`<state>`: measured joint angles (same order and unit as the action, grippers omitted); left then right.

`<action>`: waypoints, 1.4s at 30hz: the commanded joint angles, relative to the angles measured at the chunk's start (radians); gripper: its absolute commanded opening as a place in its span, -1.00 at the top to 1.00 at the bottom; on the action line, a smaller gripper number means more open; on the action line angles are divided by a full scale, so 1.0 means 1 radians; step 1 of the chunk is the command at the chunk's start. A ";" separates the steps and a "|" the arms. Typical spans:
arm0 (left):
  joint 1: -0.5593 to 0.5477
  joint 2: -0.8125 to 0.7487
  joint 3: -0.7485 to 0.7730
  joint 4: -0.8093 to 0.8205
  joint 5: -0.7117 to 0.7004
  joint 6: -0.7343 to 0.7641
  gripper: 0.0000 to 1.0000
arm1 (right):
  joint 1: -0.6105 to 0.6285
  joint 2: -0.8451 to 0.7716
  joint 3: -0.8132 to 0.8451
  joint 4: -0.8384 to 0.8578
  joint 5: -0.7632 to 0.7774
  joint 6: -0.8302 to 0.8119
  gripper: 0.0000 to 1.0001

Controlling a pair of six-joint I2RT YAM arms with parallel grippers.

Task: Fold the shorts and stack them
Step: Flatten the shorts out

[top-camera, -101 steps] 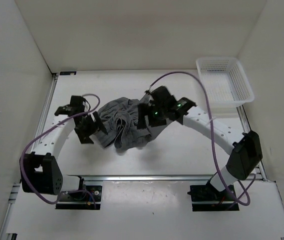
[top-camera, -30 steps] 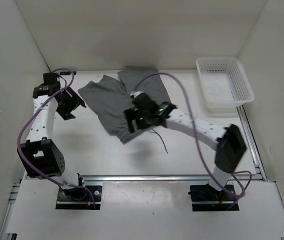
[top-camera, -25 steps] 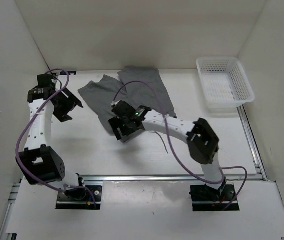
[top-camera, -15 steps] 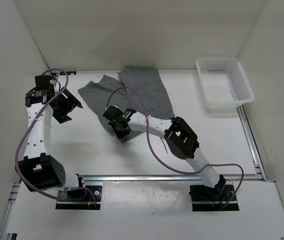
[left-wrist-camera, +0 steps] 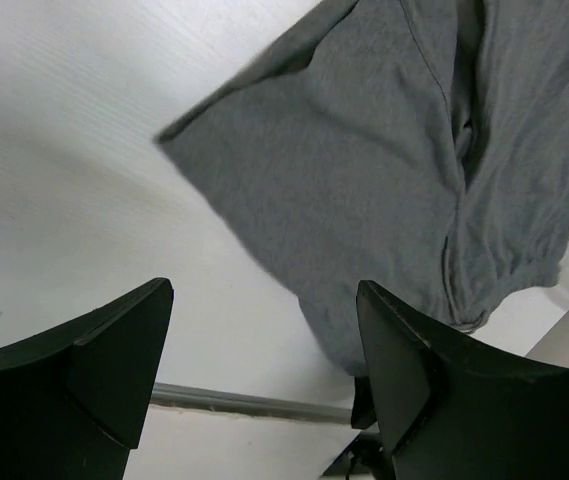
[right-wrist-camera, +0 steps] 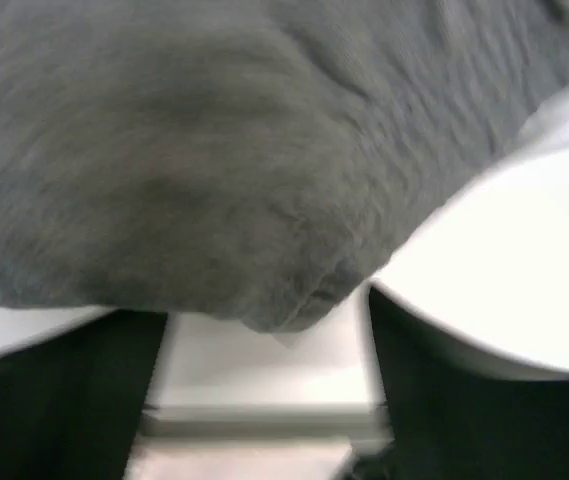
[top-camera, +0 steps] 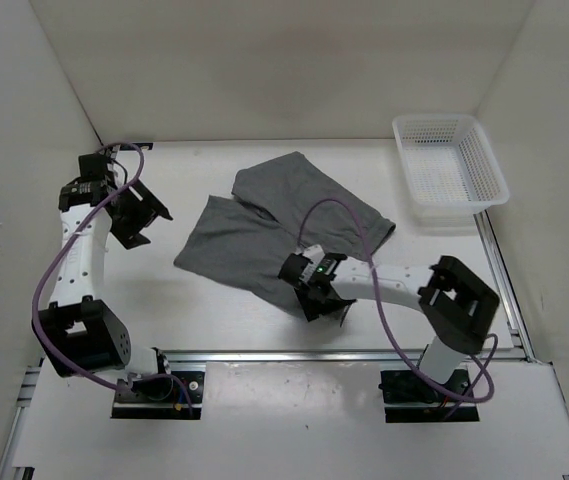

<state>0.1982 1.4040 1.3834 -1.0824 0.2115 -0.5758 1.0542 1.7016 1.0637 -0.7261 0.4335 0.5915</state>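
— End effector status, both sides?

— At the near corner of the shorts (top-camera: 264, 225), the right end effector (top-camera: 316, 293) has its fingers apart, with the cloth edge at their tips and nothing pinched that I can see. On the left side of the table (top-camera: 214, 320), the left end effector (top-camera: 134, 212) hangs wide open, holding nothing, apart from the fabric. I see the shorts spread flat mid-table, one leg toward the far edge and one toward the left, their right end close to the white basket (top-camera: 434, 119) in the far right corner.

— How will they handle? Any writing?

— Light and limp, I'd judge: they will sag and drag rather than keep shape. I'd pinch a seamed edge at two corners, one per end effector. No brand, label or lettering I can read.
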 commanded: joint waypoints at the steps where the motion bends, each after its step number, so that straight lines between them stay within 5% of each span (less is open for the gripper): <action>1: -0.048 0.038 -0.065 0.056 0.032 -0.005 -0.71 | 0.000 -0.144 -0.063 -0.124 0.077 0.123 -0.82; 5: -0.072 0.052 -0.174 0.065 0.010 -0.006 -0.71 | 0.000 -0.282 -0.094 -0.177 0.041 0.220 -0.98; 9: -0.072 0.027 -0.325 0.105 -0.012 -0.006 -0.71 | -0.013 -0.413 -0.103 -0.177 -0.042 0.315 -0.75; 14: -0.072 0.068 -0.422 0.190 0.045 -0.016 -0.71 | -0.189 -0.499 -0.154 -0.049 -0.285 0.355 -0.69; 19: -0.072 0.255 -0.311 0.209 -0.024 0.008 -0.71 | -0.428 -0.560 -0.275 0.087 -0.519 0.497 -0.75; 22: -0.082 0.341 -0.256 0.229 -0.012 0.008 -0.53 | -0.496 -0.599 -0.375 0.145 -0.576 0.623 -0.75; 25: -0.104 0.384 -0.224 0.230 -0.012 -0.002 -0.11 | -0.516 -0.632 -0.448 0.168 -0.613 0.708 -0.77; 26: -0.105 0.394 -0.224 0.230 -0.012 -0.002 0.24 | -0.516 -0.652 -0.468 0.183 -0.630 0.761 -0.77; 29: -0.114 0.409 -0.204 0.230 -0.012 -0.002 0.75 | -0.537 -0.697 -0.557 0.218 -0.677 0.873 -0.77; 39: -0.114 0.360 -0.204 0.230 -0.031 -0.012 0.79 | -0.548 -0.763 -0.763 0.522 -0.677 1.093 -0.54; 42: -0.114 0.337 -0.185 0.230 -0.021 -0.022 0.79 | -0.548 -0.692 -0.763 0.547 -0.659 1.082 -0.25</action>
<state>0.0868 1.8187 1.1553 -0.8623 0.1936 -0.5877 0.5106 0.9714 0.2974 -0.2916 -0.2165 1.6249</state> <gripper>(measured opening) 0.124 0.658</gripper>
